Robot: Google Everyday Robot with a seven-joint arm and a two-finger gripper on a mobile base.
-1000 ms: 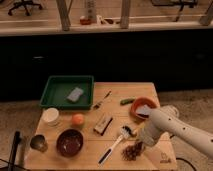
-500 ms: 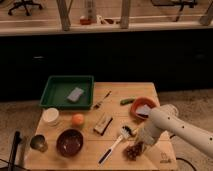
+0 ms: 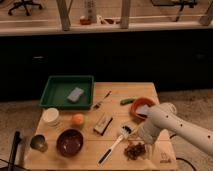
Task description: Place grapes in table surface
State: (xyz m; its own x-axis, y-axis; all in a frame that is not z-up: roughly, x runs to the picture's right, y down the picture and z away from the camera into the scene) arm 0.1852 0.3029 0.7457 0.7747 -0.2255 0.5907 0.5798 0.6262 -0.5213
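Since a second ago the white arm has shifted only slightly, staying bent down over the near right part of the worktop (image 3: 115, 92), and the grapes (image 3: 134, 150) have stayed at the same spot under it. They lie as a small dark brownish-purple cluster on the pale wood near the front edge, right of the long brush (image 3: 115, 142). The gripper (image 3: 141, 137) sits at the end of the arm just above and touching or almost touching the cluster; whether the jaws are open, closed or still holding the grapes I cannot tell, since the wrist covers them.

Left along the front, a dark maroon bowl (image 3: 70, 142) stands beside a small metal cup (image 3: 38, 143) at the worktop's corner. A step farther back come a white cup (image 3: 50, 116), an orange fruit (image 3: 77, 119) just right of it, and a small flat block (image 3: 103, 123) near the middle. The arm's forearm passes in front of an orange bowl (image 3: 141, 106) holding something pale. A green vegetable (image 3: 126, 101) lies just left of that bowl. At the far left, a green rectangular tray (image 3: 54, 93) holds a grey sponge (image 3: 75, 94), with a small dark utensil (image 3: 102, 100) to its right.
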